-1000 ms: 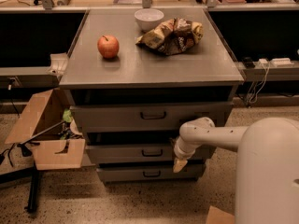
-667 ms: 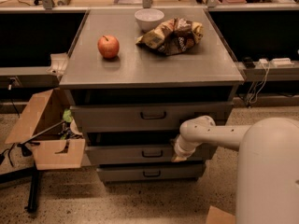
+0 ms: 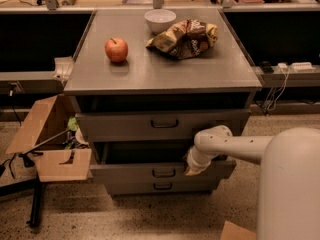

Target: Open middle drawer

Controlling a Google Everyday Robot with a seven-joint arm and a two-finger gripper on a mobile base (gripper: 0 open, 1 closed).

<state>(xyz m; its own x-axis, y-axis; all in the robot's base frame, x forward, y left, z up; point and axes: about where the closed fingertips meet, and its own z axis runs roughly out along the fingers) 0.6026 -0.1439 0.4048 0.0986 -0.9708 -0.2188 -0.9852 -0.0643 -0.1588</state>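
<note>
The middle drawer (image 3: pixel 125 173) is being shown low in the middle of the frame, under the grey counter (image 3: pixel 150 76). It is being seen partly pulled out. Its front is sticking out past the bottom drawer (image 3: pixel 130 187), and a dark gap is being left above it. The end effector (image 3: pixel 192 170) is being held against the top edge of that front, just right of the small dark loop handle (image 3: pixel 164 173) and not on it. Whether it is clenched or let go cannot be told.

Some things could be going wrong from here. The handle is not being gripped, so the end effector might be slipped off the smooth metal edge. The drawer is being pulled from one side, so it might be twisted and stuck. If it is being jerked, the cabinet could be shaken and the apple (image 3: pixel 116 49) could be rolled off the counter.

The drawers are being seen as flat, hard, grey metal boxes. The apple is round, red and shiny. The bowl (image 3: pixel 160 19) is white and round. The chip bag (image 3: pixel 184 38) is crinkly and lumpy. The arm (image 3: pixel 235 146) is a smooth white tube.
</note>
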